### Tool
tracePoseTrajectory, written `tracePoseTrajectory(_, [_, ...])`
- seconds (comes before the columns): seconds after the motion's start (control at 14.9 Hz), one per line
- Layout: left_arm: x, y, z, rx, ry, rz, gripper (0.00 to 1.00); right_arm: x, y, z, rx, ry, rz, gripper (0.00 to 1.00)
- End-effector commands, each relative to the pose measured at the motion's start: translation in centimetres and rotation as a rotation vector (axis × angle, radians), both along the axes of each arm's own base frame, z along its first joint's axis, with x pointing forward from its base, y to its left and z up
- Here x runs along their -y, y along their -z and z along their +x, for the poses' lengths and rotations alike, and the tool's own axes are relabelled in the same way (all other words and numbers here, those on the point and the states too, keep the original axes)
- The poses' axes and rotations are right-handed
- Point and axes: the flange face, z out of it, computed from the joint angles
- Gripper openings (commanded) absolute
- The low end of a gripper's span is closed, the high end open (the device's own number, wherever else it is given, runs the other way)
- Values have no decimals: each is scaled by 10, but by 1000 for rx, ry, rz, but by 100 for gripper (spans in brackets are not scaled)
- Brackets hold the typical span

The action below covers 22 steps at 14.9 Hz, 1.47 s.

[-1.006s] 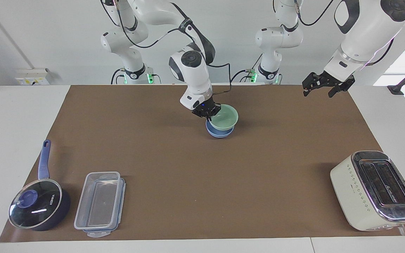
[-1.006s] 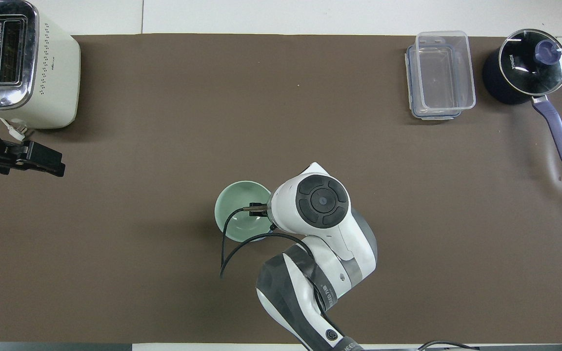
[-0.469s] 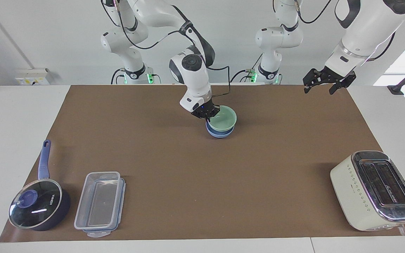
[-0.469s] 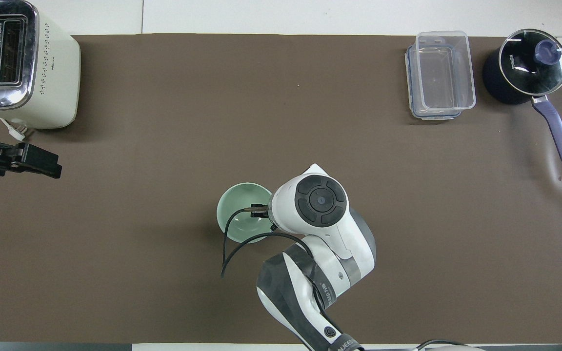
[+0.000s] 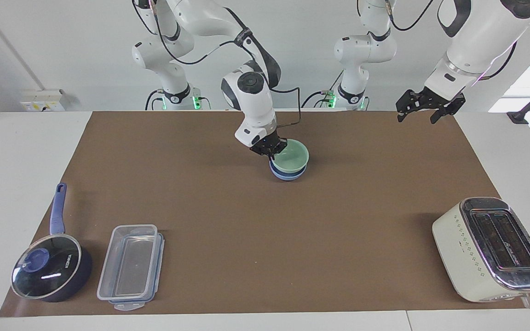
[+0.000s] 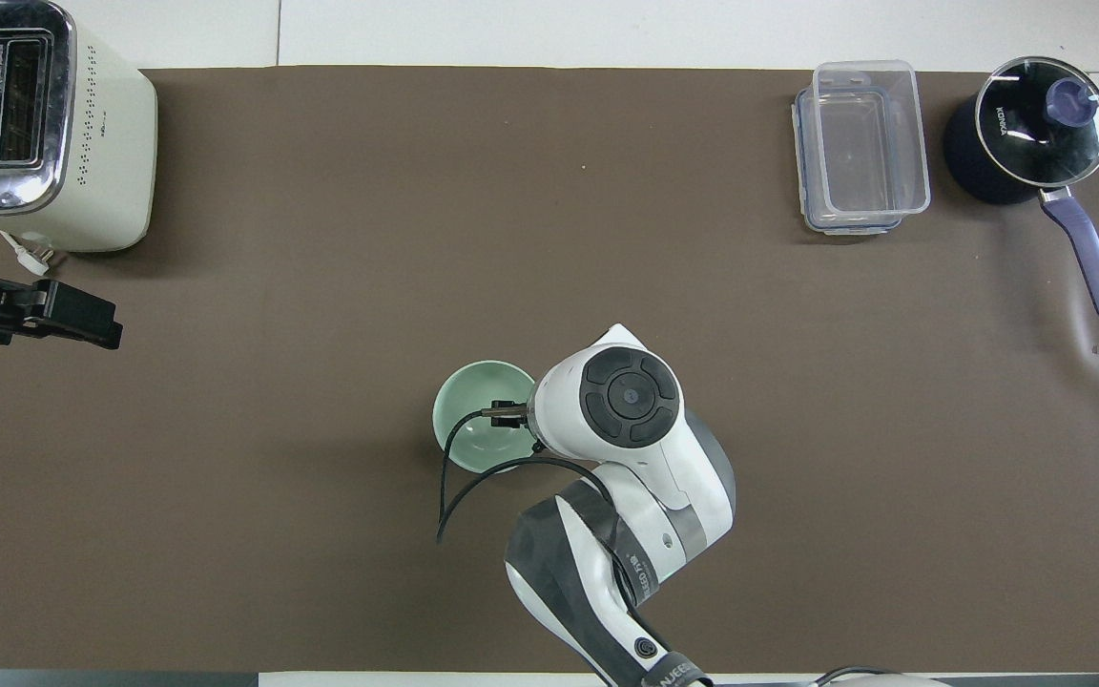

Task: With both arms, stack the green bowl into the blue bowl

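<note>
While right tool (image 5: pixel 272 150) releases its rim, green bowl (image 5: pixel 291 155) mouth-up in blue bowl (image 5: pixel 287 173), left tool (image 5: pixel 423 108) spread.

This is a robotics lab rather than a real kitchen. Two white arms (image 5: pixel 256 99) are bolted at the edge of a white table (image 5: pixel 21 151) covered by a brown mat (image 5: pixel 228 230), before a bare white wall. The toaster (image 5: pixel 492 250), saucepan (image 5: pixel 51 271) and plastic container (image 5: pixel 131 266) sit spaced out like test props.
</note>
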Motion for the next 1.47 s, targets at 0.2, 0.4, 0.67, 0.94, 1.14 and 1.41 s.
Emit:
tracePoseTrajectory(0.2, [-3,-1,-8,4,-15,-15,100,15,-28,22,1,29,12,51])
tracePoseTrajectory(0.4, [-2,-1,-8,4,-12,-15,100,65,-85,70,3,59,-55,57])
tracePoseTrajectory(0.67, [-3,-1,-8,4,-15,-15,100,152,-154,111,-5,36,-102,94])
tracePoseTrajectory(0.94, [-2,-1,-8,4,-12,-15,100,260,-233,114,-37,-23,-154,100])
tracePoseTrajectory(1.14, [-2,-1,-8,4,-13,-15,100,317,-263,106,-58,-42,-219,100])
tracePoseTrajectory(1.41, [-2,-1,-8,4,-12,-15,100,343,-270,83,-86,-49,-251,100])
